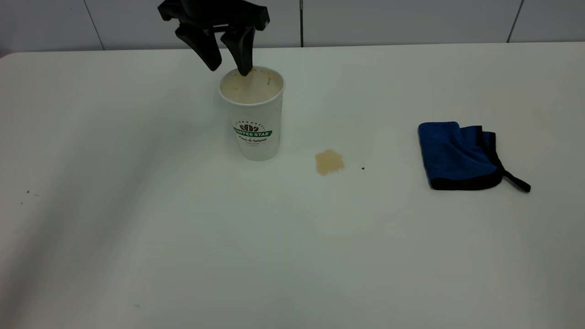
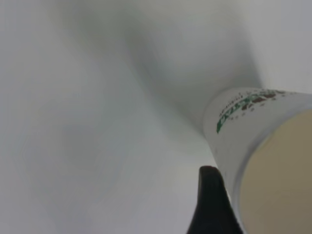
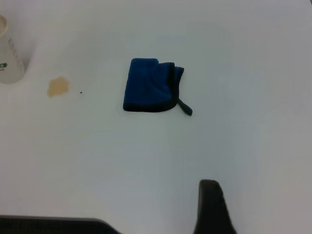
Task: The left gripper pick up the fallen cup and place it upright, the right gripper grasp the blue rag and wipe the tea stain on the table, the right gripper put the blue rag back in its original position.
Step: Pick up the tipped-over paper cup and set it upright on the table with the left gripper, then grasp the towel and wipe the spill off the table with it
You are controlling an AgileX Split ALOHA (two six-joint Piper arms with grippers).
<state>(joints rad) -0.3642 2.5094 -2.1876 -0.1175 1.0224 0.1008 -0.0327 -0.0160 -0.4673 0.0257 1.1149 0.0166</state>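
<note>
the left pincer (image 1: 227, 69) hangs wide over the upright cup (image 1: 252, 119), one finger inside its rim. the blue rag (image 1: 459, 155) lies beyond the tea stain (image 1: 329, 161); the right pincer's spread cannot be told.

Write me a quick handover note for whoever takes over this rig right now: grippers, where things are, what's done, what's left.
Left gripper: open, at the rim of the cup, one finger tip over its mouth, one outside.
Right gripper: high above the table, holding nothing; only one finger shows.
Cup: upright, left of the tea stain.
Blue rag: folded, right of the stain, untouched.
Done: cup set upright.
Left: withdraw left arm, grasp rag, wipe stain, return rag.
</note>
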